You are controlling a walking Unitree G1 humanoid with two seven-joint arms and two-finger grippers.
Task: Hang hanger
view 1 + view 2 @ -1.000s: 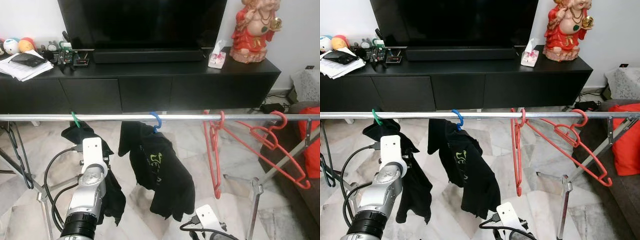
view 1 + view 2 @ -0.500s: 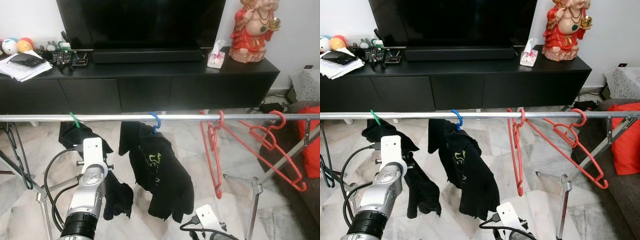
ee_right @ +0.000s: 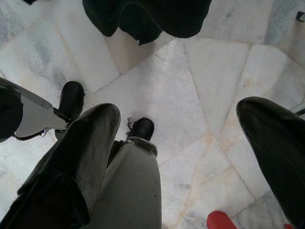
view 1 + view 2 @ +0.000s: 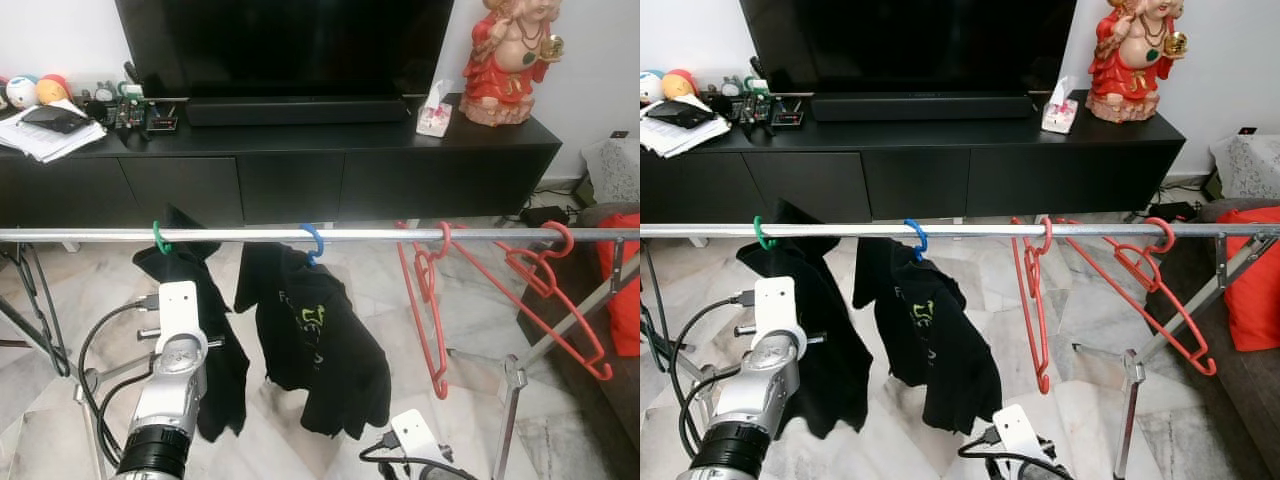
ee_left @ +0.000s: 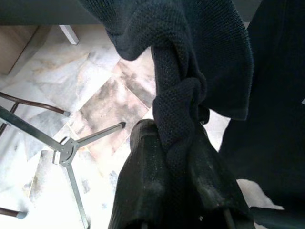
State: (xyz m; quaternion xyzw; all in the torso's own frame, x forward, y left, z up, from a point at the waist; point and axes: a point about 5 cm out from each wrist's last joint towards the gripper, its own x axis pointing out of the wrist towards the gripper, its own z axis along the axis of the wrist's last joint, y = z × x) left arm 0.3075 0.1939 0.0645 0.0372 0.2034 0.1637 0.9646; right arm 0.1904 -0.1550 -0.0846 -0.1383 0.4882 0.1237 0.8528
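A green hanger hook (image 4: 158,240) sits on the silver rail (image 4: 360,235) toward its left end. A black garment (image 4: 205,320) hangs from it. My left arm (image 4: 172,365) reaches up in front of this garment. In the left wrist view my left gripper (image 5: 174,160) is shut on a twisted fold of the black garment (image 5: 176,95). My right gripper (image 3: 186,143) hangs low and open over the marble floor, its fingers (image 3: 90,138) wide apart with nothing between them.
A blue hanger (image 4: 315,243) with a black shirt (image 4: 325,350) hangs mid-rail. Several red hangers (image 4: 430,300) hang to the right. A black TV console (image 4: 300,160) stands behind the rail. Rack legs (image 4: 510,390) and a sofa with a red cushion (image 4: 625,290) are on the right.
The green hook has slid a little to the right along the rail. The black garment, bunched low half a second ago, now hangs up straighter. My left wrist sits slightly lower.
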